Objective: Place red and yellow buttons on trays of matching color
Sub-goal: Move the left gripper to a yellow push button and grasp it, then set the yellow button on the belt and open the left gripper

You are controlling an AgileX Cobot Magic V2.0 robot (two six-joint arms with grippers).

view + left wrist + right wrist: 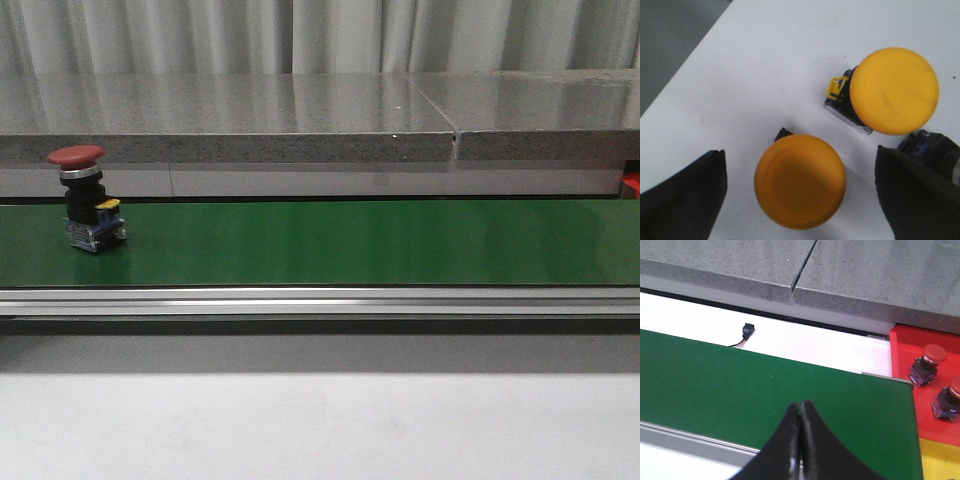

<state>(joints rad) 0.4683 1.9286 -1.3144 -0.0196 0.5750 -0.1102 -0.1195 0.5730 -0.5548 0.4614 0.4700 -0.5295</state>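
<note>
Left gripper spreading wide, straddling yellow button sitting between the fingers on white surface; second yellow button lying just beyond. Right gripper pressing jaws together, gripping nothing, hovering over green belt; two red buttons resting on red tray off to one side. Red button standing upright on belt, well apart.

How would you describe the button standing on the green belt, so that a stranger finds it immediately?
Look at the long green conveyor belt across the front view. Near its left end stands one button. It has a red mushroom cap above a black body and blue base, and nothing else is on the belt.
</note>
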